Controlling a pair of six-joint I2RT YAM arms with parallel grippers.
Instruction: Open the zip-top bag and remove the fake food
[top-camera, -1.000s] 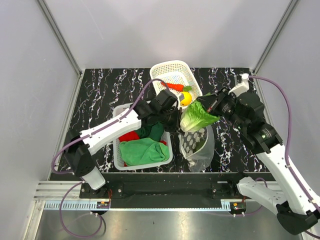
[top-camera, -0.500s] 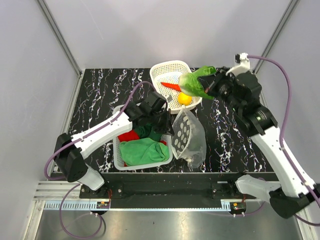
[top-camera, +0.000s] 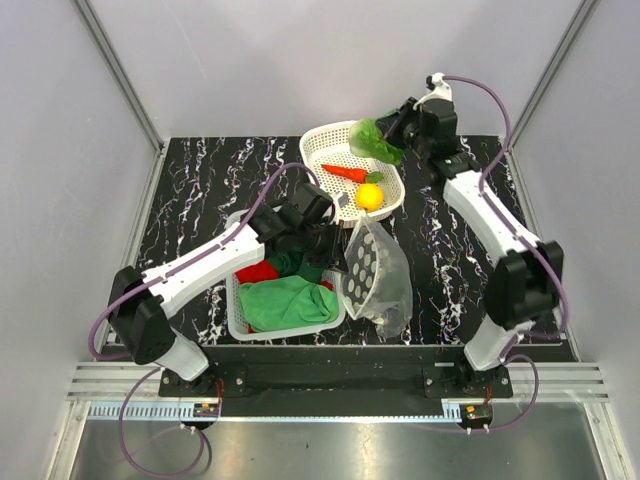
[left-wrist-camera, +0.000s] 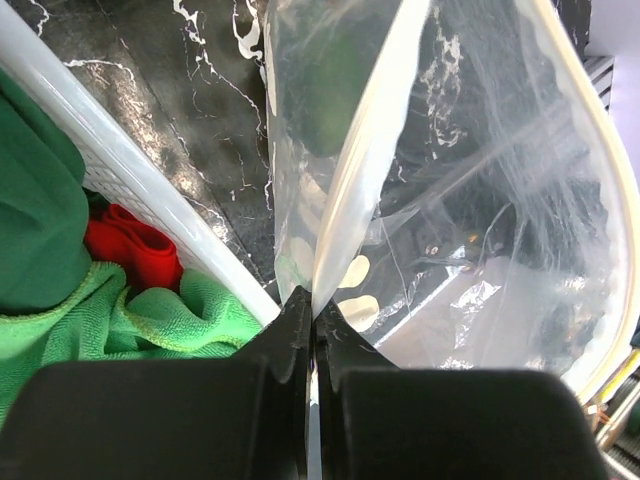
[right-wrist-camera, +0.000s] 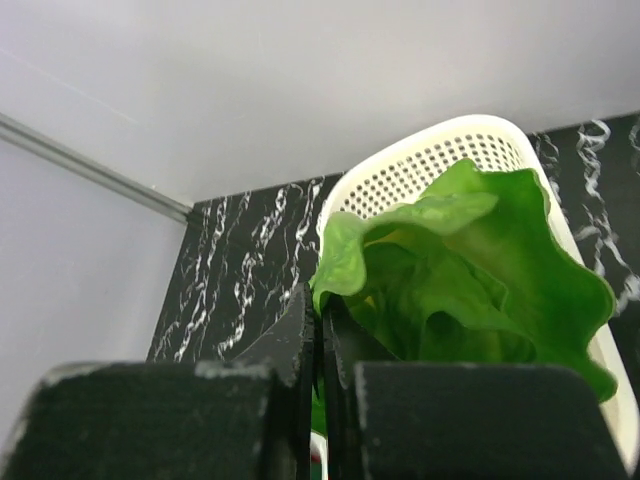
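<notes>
The clear zip-top bag (top-camera: 375, 272) stands open on the table right of the near basket; it fills the left wrist view (left-wrist-camera: 450, 200). My left gripper (top-camera: 335, 250) is shut on the bag's rim (left-wrist-camera: 312, 300). My right gripper (top-camera: 392, 135) is shut on the green lettuce (top-camera: 372, 140) and holds it over the far basket (top-camera: 325, 140); the right wrist view shows the leaf (right-wrist-camera: 470, 270) pinched at the fingertips (right-wrist-camera: 322, 305). An orange carrot (top-camera: 345, 172) and a yellow lemon (top-camera: 370, 196) lie in that basket. Pale spots are printed on the bag.
The near white basket (top-camera: 236, 300) holds green (top-camera: 285, 303) and red (top-camera: 258, 272) cloths, also in the left wrist view (left-wrist-camera: 60, 260). Grey walls enclose the black marbled table (top-camera: 210, 175).
My right gripper has carried the lettuce from above the bag back to over the far basket. The bag has stood up more; the left gripper shifted slightly left, still holding the rim.
</notes>
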